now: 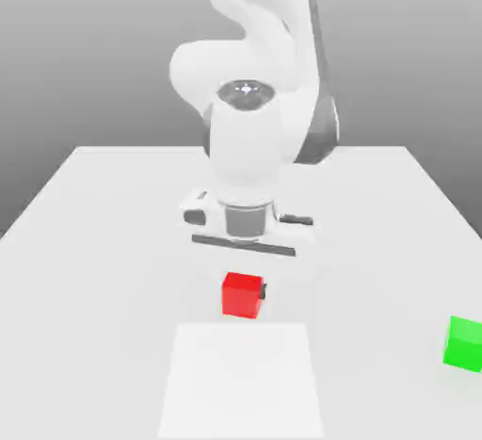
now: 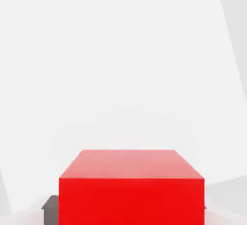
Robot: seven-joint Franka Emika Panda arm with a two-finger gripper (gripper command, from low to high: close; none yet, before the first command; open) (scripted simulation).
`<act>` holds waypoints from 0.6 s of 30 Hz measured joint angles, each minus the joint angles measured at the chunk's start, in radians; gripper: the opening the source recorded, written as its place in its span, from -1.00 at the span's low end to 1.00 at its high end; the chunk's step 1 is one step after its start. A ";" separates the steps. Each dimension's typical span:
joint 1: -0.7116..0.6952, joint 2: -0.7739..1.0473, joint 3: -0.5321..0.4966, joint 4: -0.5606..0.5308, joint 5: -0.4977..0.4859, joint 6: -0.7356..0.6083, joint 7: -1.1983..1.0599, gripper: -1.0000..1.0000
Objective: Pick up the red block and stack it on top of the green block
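The red block [image 1: 242, 295] is held above the white table [image 1: 94, 240] just in front of the arm's base. My gripper [image 1: 244, 287] points straight down over it, and a dark fingertip [image 1: 265, 289] peeks out against the side of the block that faces the exterior view's right. In the hand view the red block [image 2: 131, 190] looms close, with a dark finger [image 2: 50, 208] pressed to one side of it. The gripper is shut on the block. The green block [image 1: 464, 342] stands apart near the exterior view's right edge, closer to the camera.
A paler rectangular patch [image 1: 243, 382] lies on the table in front of the red block. The arm's white body [image 1: 249, 137] rises behind the block. Bare tabletop separates the red block from the green one.
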 joint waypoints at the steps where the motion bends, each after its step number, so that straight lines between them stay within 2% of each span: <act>1: 0.046 0.017 0.023 0.034 -0.010 -0.019 0.011 -1.00; 10: 0.341 0.180 0.193 0.355 -0.060 -0.180 0.079 -1.00; 15: 0.398 0.331 0.173 0.410 -0.151 -0.088 0.149 -1.00; 16: 0.409 0.360 0.160 0.412 -0.169 -0.062 0.163 1.00; 18: 0.409 0.360 0.160 0.412 -0.169 -0.062 0.163 1.00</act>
